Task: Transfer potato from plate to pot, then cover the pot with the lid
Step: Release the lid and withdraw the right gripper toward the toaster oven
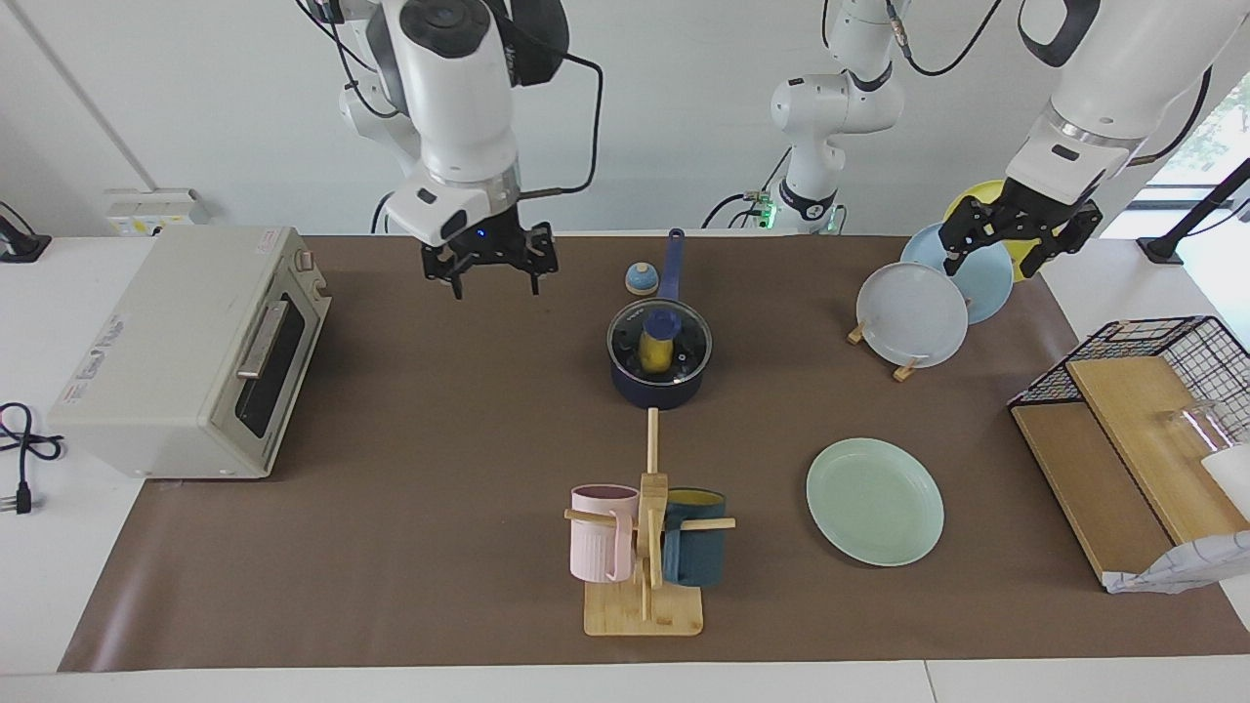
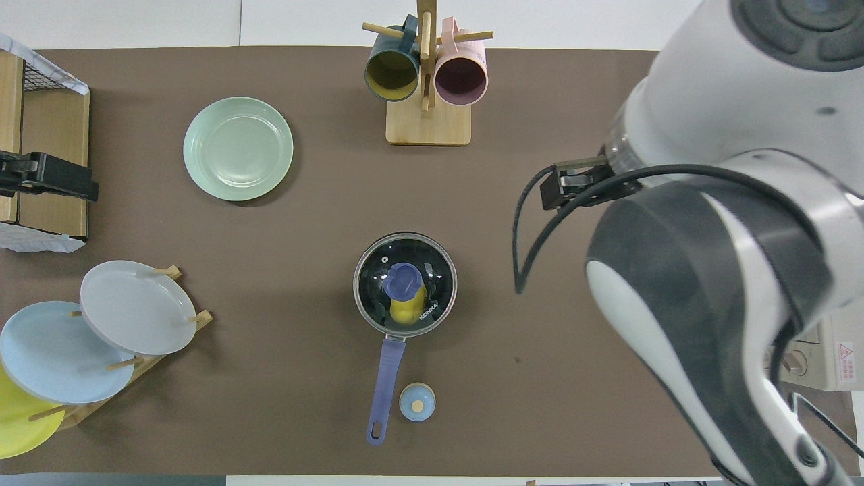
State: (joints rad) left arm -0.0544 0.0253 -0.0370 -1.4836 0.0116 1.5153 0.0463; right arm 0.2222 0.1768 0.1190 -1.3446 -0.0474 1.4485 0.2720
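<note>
Open mat rings the pot — bell crowds its handle.

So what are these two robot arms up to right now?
Nothing is being handled at the moment. The potato already sits in the pot, with the glass lid on top, and the mint-green plate is bare. The right gripper hangs open over the table near the toaster oven; the left gripper hangs open over the wooden boards in the wire basket.

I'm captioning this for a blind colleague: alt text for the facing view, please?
A yellow potato sits inside a navy pot under its glass lid, mid-table. The mint-green plate lies empty; the left gripper and right gripper hover open.
</note>
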